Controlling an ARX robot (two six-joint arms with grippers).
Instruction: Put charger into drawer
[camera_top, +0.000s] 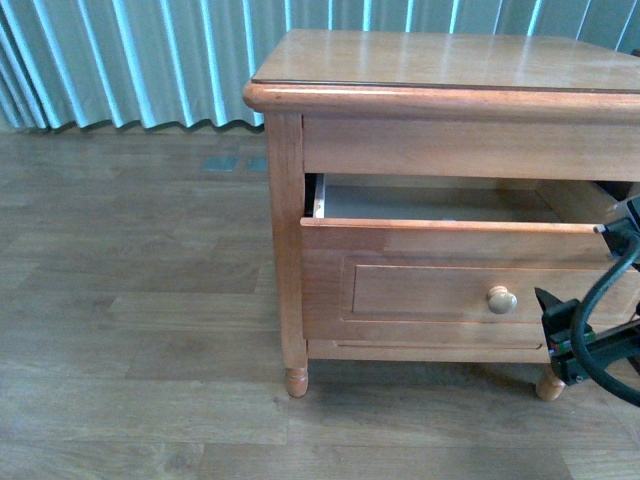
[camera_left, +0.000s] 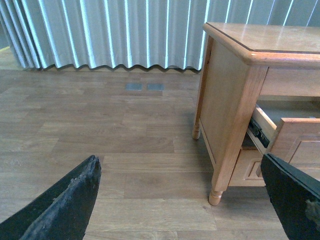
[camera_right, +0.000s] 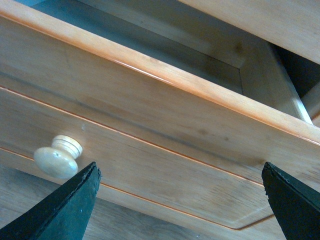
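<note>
The drawer (camera_top: 430, 285) of the wooden nightstand stands pulled out, its pale inside partly showing and its round pale knob (camera_top: 501, 299) facing me. The charger is out of view in every frame. My right gripper (camera_top: 556, 325) hangs at the right edge of the front view, just in front of the drawer panel. In the right wrist view the right gripper (camera_right: 180, 167) is open with nothing between its fingers, close to the drawer (camera_right: 175, 140), the knob (camera_right: 58, 156) beside one finger. My left gripper (camera_left: 179, 161) is open over the floor, beside the nightstand; the drawer (camera_left: 295, 137) juts out.
The nightstand (camera_top: 440, 60) has a flat top and turned legs (camera_top: 296, 381). Wood-look floor (camera_top: 130, 330) stretches to its left. A pleated pale curtain (camera_top: 130, 60) hangs behind. A black cable (camera_top: 600, 320) loops by the right arm.
</note>
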